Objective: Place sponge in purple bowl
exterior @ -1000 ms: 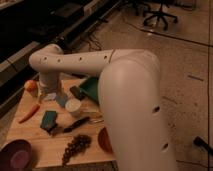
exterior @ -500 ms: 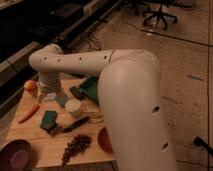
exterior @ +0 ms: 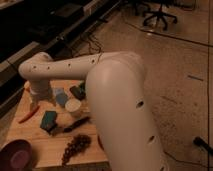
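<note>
The sponge (exterior: 48, 120) is a small teal block lying on the wooden table (exterior: 50, 150), left of centre. The purple bowl (exterior: 17, 155) stands at the table's front left corner and nothing shows inside it. My white arm sweeps in from the lower right, bends at the far left and points down. My gripper (exterior: 36, 102) hangs at its end over the table's left side, just up and left of the sponge and not on it.
A white cup (exterior: 73, 106) stands right of the sponge. A pale blue cloth (exterior: 60, 96) and a green tray (exterior: 80, 91) lie behind it. A red-orange vegetable (exterior: 27, 114) lies left. A dark utensil (exterior: 75, 125) and a dark grape cluster (exterior: 75, 145) lie in front.
The arm has moved a little left and down. The sponge, the bowl and the other things lie where they were.
</note>
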